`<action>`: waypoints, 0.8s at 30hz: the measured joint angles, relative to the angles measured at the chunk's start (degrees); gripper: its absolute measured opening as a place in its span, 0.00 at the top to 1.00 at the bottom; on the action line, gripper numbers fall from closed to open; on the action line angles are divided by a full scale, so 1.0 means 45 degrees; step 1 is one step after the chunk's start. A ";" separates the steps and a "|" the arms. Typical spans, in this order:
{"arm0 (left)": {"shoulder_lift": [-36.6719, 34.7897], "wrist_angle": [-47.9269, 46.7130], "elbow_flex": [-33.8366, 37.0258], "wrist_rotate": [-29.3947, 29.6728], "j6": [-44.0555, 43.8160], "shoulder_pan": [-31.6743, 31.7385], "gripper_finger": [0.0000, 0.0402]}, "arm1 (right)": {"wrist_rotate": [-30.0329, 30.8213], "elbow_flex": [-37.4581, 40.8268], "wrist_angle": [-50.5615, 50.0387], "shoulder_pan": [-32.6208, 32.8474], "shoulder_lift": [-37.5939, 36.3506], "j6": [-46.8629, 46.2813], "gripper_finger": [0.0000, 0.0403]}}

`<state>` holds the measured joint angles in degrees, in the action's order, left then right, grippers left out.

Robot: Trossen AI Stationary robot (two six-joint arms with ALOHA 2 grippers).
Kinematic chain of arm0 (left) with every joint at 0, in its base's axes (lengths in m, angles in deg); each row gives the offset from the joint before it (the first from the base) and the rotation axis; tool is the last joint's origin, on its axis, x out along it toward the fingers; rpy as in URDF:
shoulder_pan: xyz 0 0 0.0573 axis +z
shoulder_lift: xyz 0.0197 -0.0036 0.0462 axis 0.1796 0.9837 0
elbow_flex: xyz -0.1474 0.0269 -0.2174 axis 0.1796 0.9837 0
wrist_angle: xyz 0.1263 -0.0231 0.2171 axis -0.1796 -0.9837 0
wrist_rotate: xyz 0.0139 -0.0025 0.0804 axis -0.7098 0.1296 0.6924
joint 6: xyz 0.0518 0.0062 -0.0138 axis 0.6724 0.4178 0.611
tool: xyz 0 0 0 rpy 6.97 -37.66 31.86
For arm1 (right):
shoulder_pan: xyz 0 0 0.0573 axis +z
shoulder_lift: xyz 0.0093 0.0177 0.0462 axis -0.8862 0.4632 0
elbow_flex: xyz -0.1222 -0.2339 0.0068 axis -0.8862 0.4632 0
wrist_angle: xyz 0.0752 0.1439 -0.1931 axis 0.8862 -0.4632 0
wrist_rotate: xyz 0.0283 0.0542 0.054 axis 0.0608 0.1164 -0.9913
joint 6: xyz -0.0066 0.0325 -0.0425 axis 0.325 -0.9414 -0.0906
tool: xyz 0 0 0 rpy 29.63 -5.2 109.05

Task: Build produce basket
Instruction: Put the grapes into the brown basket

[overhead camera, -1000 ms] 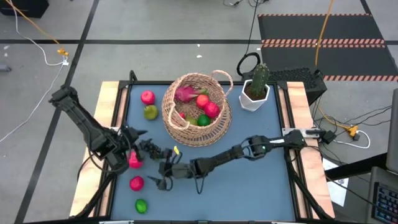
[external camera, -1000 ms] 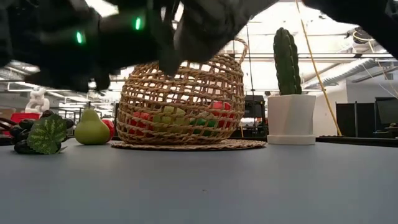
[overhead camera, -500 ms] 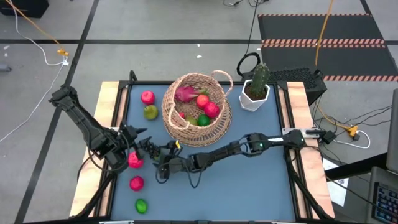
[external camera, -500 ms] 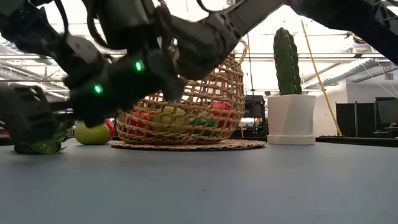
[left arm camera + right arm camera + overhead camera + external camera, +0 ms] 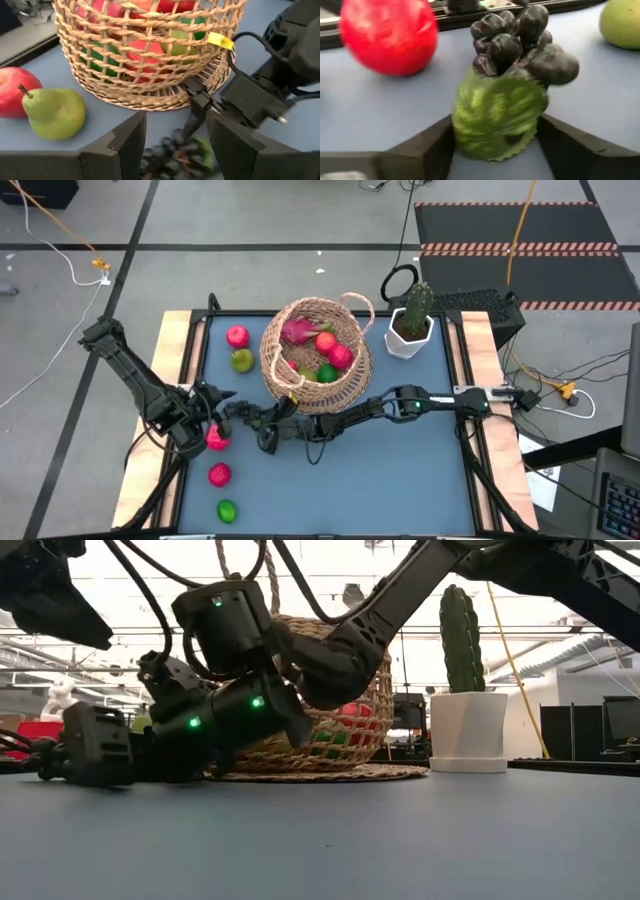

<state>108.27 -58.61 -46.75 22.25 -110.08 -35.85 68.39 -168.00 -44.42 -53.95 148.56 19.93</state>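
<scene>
The woven basket (image 5: 272,350) stands at the table's far middle with several fruits inside. A dark grape bunch (image 5: 520,35) with a green leaf (image 5: 495,115) lies on the table near the basket's left front. My right gripper (image 5: 496,127) reaches low across the table and has its fingers on either side of the leaf end. My left gripper (image 5: 175,135) hovers open just left of the bunch, with nothing between its fingers. A red apple (image 5: 217,438) lies under it. Another apple (image 5: 237,336) and a pear (image 5: 242,360) lie left of the basket. My right gripper has the grape bunch's leaf end (image 5: 470,125) between its two fingers, one finger (image 5: 427,150) at each side edge of the leaf. The fingers come nearly level from the table's right side. The bunch lies on the table, its grapes pointing away from the gripper.
A potted cactus (image 5: 412,320) stands at the far right. A second red fruit (image 5: 219,474) and a lime (image 5: 227,510) lie near the front left. The table's front right part is bare blue surface.
My right gripper has gone toward the table's far side and sunk down to the table top, arriving at the grape bunch. The bunch lies where it was.
</scene>
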 joint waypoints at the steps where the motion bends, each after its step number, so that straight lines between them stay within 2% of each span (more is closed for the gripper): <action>1: 0.0004 0.0054 0.0000 -0.0067 -0.0012 0.0000 0.48 | -0.0070 0.0003 0.0046 -0.0017 -0.0001 -0.0150 0.41; 8: 0.0004 0.0261 0.0000 -0.2257 0.0007 -0.0020 0.48 | -0.1187 0.0048 0.0172 0.0205 -0.0395 -0.0811 0.86; 10: 0.0009 0.0282 0.0000 -0.2513 -0.0119 -0.0064 0.48 | -0.1327 0.0081 0.0131 0.0381 -0.0710 -0.0609 0.95; 16: 0.0634 0.0289 0.0005 -0.2504 -0.0553 -0.0394 0.48 | -0.0528 0.0039 -0.1003 0.0925 -0.2402 0.0082 0.94; 20: 0.1424 0.0366 0.0005 -0.2402 -0.0781 -0.0562 0.48 | 0.0109 0.0057 -0.3501 0.1547 -0.3600 0.1075 0.97; 24: 0.2787 0.0994 0.0005 -0.1924 -0.0885 -0.0862 0.48 | 0.0478 0.0049 -0.6607 0.2232 -0.4903 0.0302 0.96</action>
<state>120.81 -54.13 -46.73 13.59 -114.06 -39.73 70.54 -167.78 -74.15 -43.91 126.49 21.29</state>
